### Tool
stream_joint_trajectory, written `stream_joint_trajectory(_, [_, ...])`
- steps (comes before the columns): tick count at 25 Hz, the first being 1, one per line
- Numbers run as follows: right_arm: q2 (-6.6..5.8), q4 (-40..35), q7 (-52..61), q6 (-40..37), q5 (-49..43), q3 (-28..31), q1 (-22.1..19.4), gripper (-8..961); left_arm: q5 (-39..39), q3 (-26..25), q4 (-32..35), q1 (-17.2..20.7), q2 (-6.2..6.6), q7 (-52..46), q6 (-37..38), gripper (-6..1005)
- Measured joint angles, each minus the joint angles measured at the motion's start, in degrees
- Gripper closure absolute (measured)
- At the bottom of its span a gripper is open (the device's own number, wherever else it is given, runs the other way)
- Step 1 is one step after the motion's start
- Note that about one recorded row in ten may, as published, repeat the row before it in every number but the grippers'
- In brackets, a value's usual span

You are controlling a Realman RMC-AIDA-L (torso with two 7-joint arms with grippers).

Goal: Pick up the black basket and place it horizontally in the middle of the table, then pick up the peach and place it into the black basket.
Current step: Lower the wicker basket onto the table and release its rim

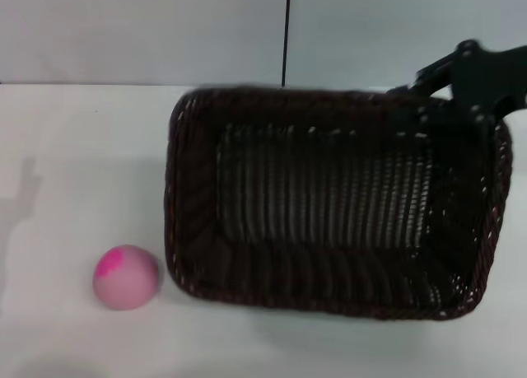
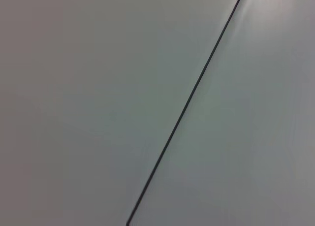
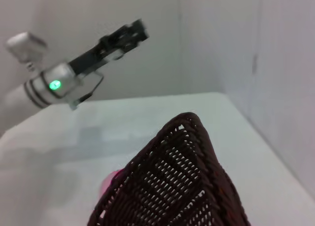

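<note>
The black basket (image 1: 329, 205) is held above the white table (image 1: 74, 164), its opening facing up and its long side running left to right. My right gripper (image 1: 473, 94) is shut on its far right rim. In the right wrist view the basket's corner (image 3: 182, 181) fills the foreground. The peach (image 1: 125, 277), pale pink with a magenta patch, lies on the table just off the basket's front left corner; a sliver of it (image 3: 109, 180) shows behind the basket. My left gripper (image 3: 133, 31) hangs raised over the table's left side and shows only in the right wrist view.
A pale wall with a dark vertical seam (image 1: 286, 32) stands behind the table. The left wrist view shows only that wall and the seam (image 2: 192, 93). Another wall (image 3: 285, 63) borders the table's far edge in the right wrist view.
</note>
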Motion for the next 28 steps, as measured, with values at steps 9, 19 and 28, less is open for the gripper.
stream_joint_trajectory(9, [0.89, 0.4, 0.6, 0.4, -1.1, -3.5, 2.2, 630, 0.0, 1.2, -0.3, 0.8, -0.10, 0.0, -0.3, 171])
stream_joint_trajectory(19, [1.64, -0.7, 6.1, 3.9, -5.0, -3.7, 4.1, 600, 0.0, 2.7, -0.7, 0.7, -0.07, 0.0, -0.3, 171])
stream_joint_trajectory(28, [1.96, -2.9, -1.2, 14.4, 0.7, 7.0, 1.3, 449, 0.0, 8.3, 0.4, 1.2, 0.20, 0.5, 0.3, 171])
